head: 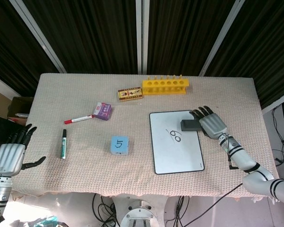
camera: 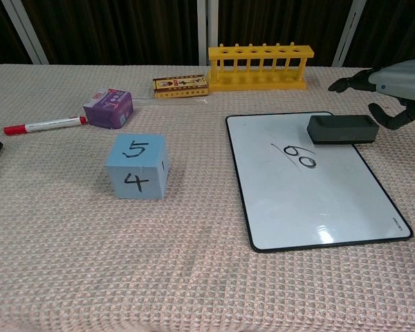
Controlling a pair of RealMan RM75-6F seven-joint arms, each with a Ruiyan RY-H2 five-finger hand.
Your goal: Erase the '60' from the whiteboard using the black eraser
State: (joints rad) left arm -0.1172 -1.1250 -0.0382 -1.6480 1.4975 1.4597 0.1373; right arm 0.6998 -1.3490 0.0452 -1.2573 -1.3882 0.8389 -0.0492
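The eraser lay flat at the whiteboard's far right corner; the right hand hovered beside it, fingers spread, holding nothing.

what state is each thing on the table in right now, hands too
black eraser: lying flat on the whiteboard, not held
whiteboard: '60' unerased
right hand: open, beside the eraser
left hand: open, off the table's edge
red marker: capped, lying flat

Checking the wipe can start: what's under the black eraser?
The black eraser lies flat on the whiteboard, at its far right corner, beside the still-visible 60. The board beneath it is hidden.
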